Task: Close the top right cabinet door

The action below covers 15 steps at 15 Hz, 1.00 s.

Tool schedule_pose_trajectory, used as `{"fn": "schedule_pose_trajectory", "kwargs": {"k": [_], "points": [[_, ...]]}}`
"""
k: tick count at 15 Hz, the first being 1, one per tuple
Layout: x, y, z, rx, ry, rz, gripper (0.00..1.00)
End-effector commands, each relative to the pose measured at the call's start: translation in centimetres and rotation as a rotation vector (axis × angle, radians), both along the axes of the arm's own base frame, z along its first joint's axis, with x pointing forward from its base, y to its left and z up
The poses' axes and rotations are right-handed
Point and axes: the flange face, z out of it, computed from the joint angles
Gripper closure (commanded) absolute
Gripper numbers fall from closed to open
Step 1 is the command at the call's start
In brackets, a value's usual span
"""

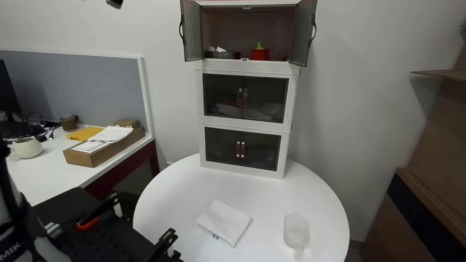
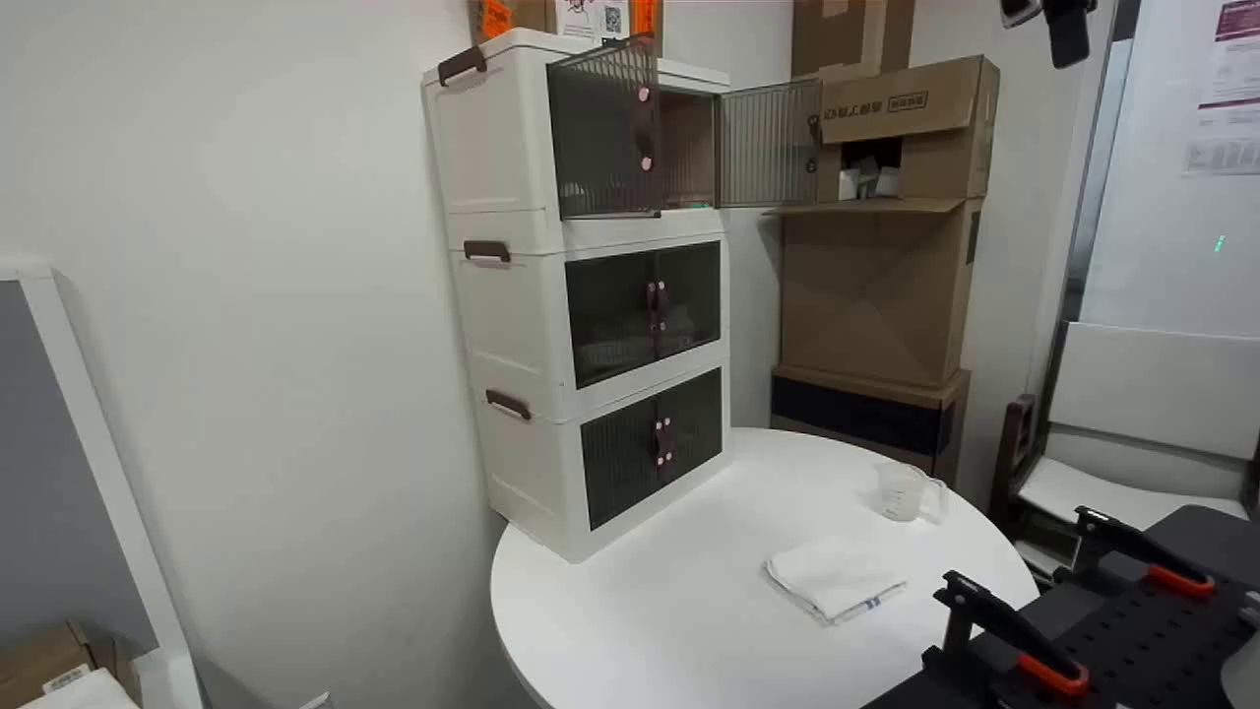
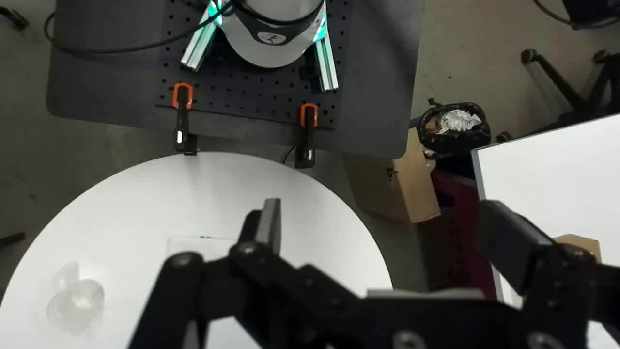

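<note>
Work on the top right cabinet door [image 1: 304,32] is, as far as I can judge, all ahead of me. That door belongs to the uppermost compartment [image 1: 251,29] of the white cabinet [image 1: 247,125], and in both exterior views it stands swung well out on the right, far from closed. None of the closing looks done. The left door [image 1: 192,31] stands out as well, so the compartment shows what it holds, among it a red pot [image 1: 260,54] and a grey bowl [image 1: 224,55]. Both seem to sit inside the front edge, so I expect neither to block the swing. The lower doors [image 1: 222,143] look closed and need nothing from me. My hand [image 3: 387,223] is spread wide, its fingers [image 3: 271,228] well apart with nothing held between them; the wrist view shows the round table [image 3: 315,218] and the floor [image 3: 470,58] below it and no door, so I take it to be clear of the cabinet. What is left, I'd say, is to reach the door's outer face, push it round on its hinge until it sits flush, and leave the left one as it is. I would come from outside it, since a push on the inner face would only swing it wider.
</note>
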Motion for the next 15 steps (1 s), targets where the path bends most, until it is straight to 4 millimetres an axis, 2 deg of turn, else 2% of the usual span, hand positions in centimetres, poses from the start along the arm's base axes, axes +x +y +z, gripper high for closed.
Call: {"fn": "schedule_pose_trajectory", "kwargs": {"k": [1, 5, 7, 10, 15], "points": [[0.0, 0.0, 0.1, 0.0, 0.0, 0.0, 0.0], [0.0, 0.0, 0.1, 0.0, 0.0, 0.0, 0.0], [0.7, -0.8, 0.4, -0.09, -0.033, 0.004, 0.0], [2.0, -4.2, 2.1, -0.282, -0.088, 0.053, 0.0], [4.5, -11.5, 7.5, -0.424, -0.2, 0.274, 0.0]]}}
